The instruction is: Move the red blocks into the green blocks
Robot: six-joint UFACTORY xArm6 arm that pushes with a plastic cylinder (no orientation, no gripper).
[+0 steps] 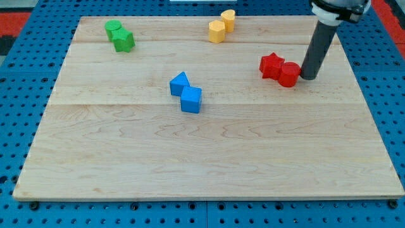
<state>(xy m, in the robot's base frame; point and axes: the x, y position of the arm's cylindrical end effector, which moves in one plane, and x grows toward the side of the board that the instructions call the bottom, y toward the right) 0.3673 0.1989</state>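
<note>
Red blocks sit in the upper right of the frame, and my tip (308, 77) rests just beside them on the view's right, holding nothing; whether it touches the red cylinder (289, 74) is hard to tell. That cylinder presses against a red star-shaped block (271, 65) to its left. The dark, matte rod joins a white mount below the top edge. Out toward the middle lie two glossy blue blocks, a wedge-like one (179, 83) touching a blue cube (191, 99). Two yellow blocks (221, 26) stand together at the top centre, their shapes unclear. In the upper left, two green blocks (119, 35) huddle. All rest on a pale, grained wooden board (190, 158).
</note>
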